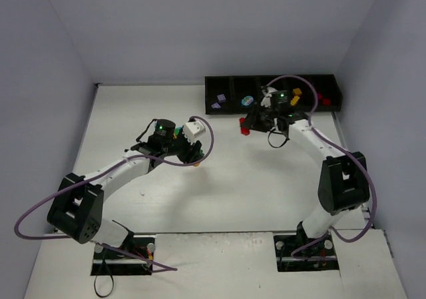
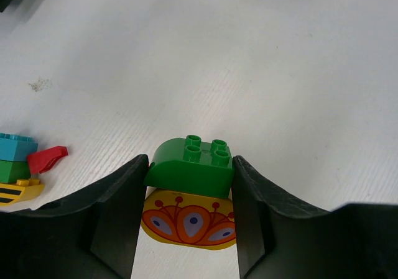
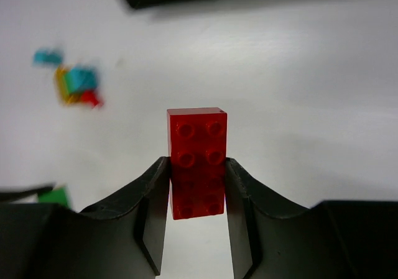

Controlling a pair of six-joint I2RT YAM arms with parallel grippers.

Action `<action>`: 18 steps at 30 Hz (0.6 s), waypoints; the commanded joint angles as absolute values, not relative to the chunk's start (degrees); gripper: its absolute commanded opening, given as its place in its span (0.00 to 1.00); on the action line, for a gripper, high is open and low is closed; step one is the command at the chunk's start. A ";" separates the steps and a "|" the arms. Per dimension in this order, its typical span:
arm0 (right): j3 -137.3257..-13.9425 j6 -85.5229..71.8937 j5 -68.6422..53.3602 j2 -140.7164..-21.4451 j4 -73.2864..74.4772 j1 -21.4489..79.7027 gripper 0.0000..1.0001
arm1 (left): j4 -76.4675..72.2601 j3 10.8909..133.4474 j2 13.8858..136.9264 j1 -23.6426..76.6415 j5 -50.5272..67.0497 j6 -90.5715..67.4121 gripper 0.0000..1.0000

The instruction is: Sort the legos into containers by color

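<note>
- Red studded plastic brick (image 3: 196, 161), studs showing in rows of two, sits clenched in the right gripper (image 3: 196, 167), near the long black plastic tray (image 1: 229, 110).
- Carry it level to the bin holding red pieces (image 1: 321, 100); let go low.
- Left gripper (image 2: 189, 167) grasps a green rounded brick (image 2: 186, 173) atop a yellow-orange printed piece (image 2: 186, 226); lift straight.

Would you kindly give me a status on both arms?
Left pincer shut on green brick, yellow patterned piece beneath. Right pincer shut on red brick, near the tray. Nothing visibly in the way.

Matt, faintly grained table (image 2: 249, 55) — glossy plastic red brick (image 3: 196, 148) — smooth plastic green brick (image 2: 189, 167).
</note>
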State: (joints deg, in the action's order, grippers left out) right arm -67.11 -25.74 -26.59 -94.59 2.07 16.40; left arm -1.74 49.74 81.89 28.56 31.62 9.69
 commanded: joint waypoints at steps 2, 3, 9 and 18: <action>-73.56 -19.87 -2.32 -89.73 2.99 7.75 0.00 | -6.50 52.74 79.02 28.48 31.91 6.25 0.24; -74.70 -19.08 4.85 -90.87 2.90 4.69 0.00 | -7.29 52.47 78.67 28.48 31.64 5.46 0.24; -87.96 -7.66 18.01 -101.15 -2.45 -2.98 0.00 | -8.08 50.98 75.94 28.56 31.38 2.99 0.24; -105.81 13.00 18.36 -122.23 -13.44 -7.91 0.00 | -8.80 50.18 76.02 28.83 32.78 1.85 0.24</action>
State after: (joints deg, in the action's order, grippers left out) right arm -101.32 3.92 14.85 -118.32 -7.18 -7.25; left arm -4.67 49.58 77.78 28.56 31.18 3.22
